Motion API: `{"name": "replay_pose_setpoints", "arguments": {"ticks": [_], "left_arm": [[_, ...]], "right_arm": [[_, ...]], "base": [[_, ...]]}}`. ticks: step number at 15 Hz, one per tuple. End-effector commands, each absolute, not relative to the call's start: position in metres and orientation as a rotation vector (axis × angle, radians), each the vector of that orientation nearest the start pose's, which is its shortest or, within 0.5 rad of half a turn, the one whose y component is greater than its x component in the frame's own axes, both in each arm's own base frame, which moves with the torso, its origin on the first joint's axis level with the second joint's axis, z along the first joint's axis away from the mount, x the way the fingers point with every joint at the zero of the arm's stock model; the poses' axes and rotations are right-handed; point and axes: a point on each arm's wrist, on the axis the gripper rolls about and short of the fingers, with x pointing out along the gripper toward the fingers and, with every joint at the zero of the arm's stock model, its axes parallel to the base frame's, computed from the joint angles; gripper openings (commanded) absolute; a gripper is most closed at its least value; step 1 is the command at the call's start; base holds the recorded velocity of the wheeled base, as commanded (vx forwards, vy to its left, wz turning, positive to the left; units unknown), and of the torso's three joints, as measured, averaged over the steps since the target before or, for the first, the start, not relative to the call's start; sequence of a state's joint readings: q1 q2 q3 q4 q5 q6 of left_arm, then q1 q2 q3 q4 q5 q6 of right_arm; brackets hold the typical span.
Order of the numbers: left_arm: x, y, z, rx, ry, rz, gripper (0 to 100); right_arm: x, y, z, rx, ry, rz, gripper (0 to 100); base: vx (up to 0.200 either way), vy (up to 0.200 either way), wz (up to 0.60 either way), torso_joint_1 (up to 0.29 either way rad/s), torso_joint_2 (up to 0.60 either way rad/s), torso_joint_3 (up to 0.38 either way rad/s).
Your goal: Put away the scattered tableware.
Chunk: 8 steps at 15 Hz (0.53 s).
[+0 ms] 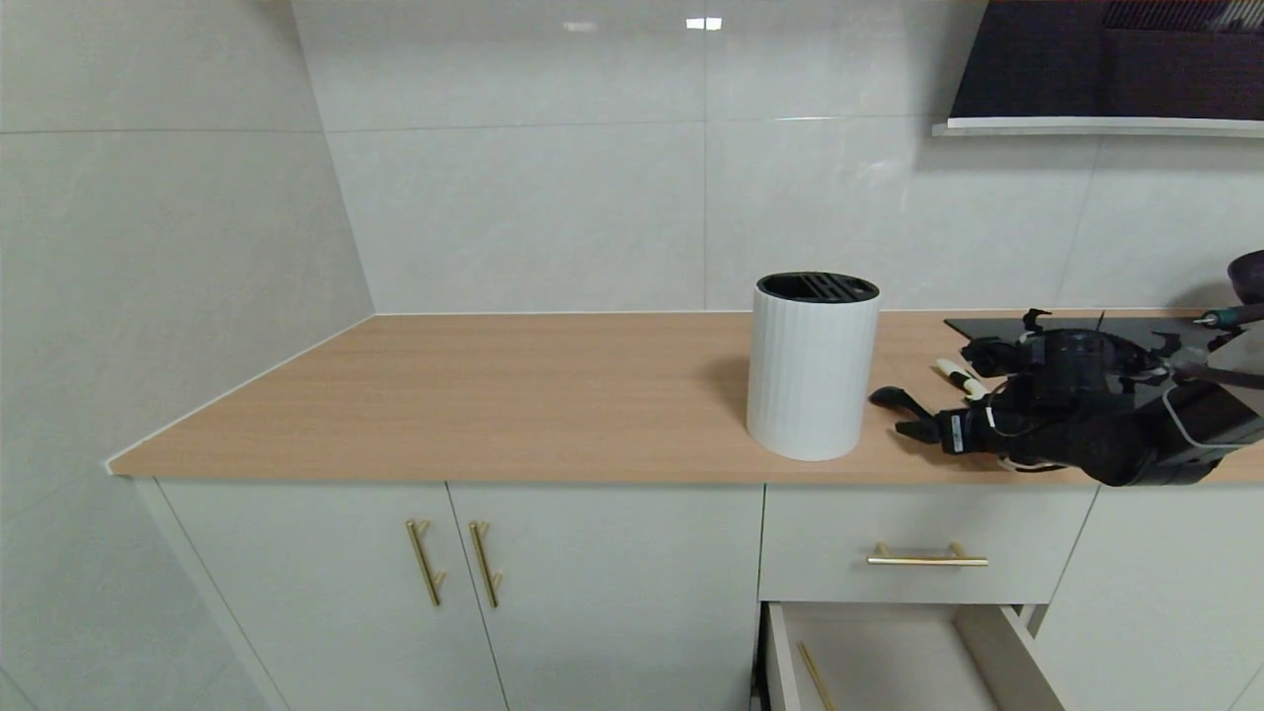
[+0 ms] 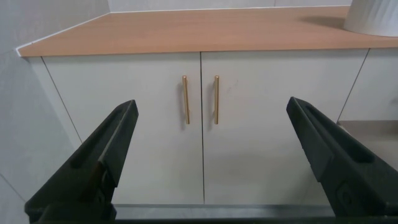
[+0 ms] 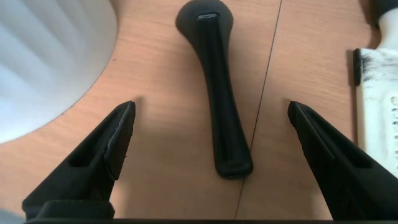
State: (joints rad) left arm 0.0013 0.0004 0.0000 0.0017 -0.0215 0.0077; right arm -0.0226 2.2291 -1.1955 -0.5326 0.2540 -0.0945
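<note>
Item: black utensil (image 3: 221, 93), laid flat on the wooden counter (image 1: 494, 395), just to the right of the holder (image 1: 812, 370) and apart from it. A long, slim, matte handle is shown, with a groove down its middle and a wider rounded end toward the holder; the working end cannot be made out. Right gripper (image 3: 210, 109): held low over the utensil, fingers spread wide on either side of the handle, nothing grasped and no contact seen. Left gripper (image 2: 211, 106): held low in front of the cabinet doors (image 2: 199, 124), fingers likewise spread wide and holding nothing. Holder: white ribbed cylinder with a black slotted top, stood upright near the counter's front edge, near enough to crowd one side of the right gripper. White handle (image 3: 376, 106): laid beside the utensil on the side away from the holder, with a black band at one end. Black cooktop (image 1: 997, 324): set into the counter behind the right arm. Drawer (image 1: 889, 657): pulled open below the counter, beneath a shut drawer with a gold pull. Markings: dark print is seen on the white handle, too small to be read.
</note>
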Motion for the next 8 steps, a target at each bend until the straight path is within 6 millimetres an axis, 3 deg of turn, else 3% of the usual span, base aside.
{"name": "replay_pose_setpoints", "arguments": {"ticks": [1, 5, 6, 8], "left_arm": [[-0.0228, -0.0005, 0.0753, 0.008, 0.001, -0.02, 100], [-0.0228, -0.0005, 0.0753, 0.008, 0.001, -0.02, 100], [-0.0228, -0.0005, 0.0753, 0.008, 0.001, -0.02, 100], [-0.0228, -0.0005, 0.0753, 0.008, 0.001, -0.02, 100]], "right_arm": [[0.4294, -0.0055, 0.0715, -0.018, 0.496, 0.248, 100], [0.4297, -0.0062, 0.0696, -0.017, 0.5, 0.247, 100], [0.4298, -0.0055, 0.0689, -0.017, 0.502, 0.248, 0], [0.4299, -0.0042, 0.0674, -0.017, 0.505, 0.251, 0]], "base": [[0.0, 0.0, 0.0, 0.0, 0.0, 0.0], [0.0, 0.0, 0.0, 0.0, 0.0, 0.0], [0.0, 0.0, 0.0, 0.0, 0.0, 0.0], [0.0, 0.0, 0.0, 0.0, 0.0, 0.0]]}}
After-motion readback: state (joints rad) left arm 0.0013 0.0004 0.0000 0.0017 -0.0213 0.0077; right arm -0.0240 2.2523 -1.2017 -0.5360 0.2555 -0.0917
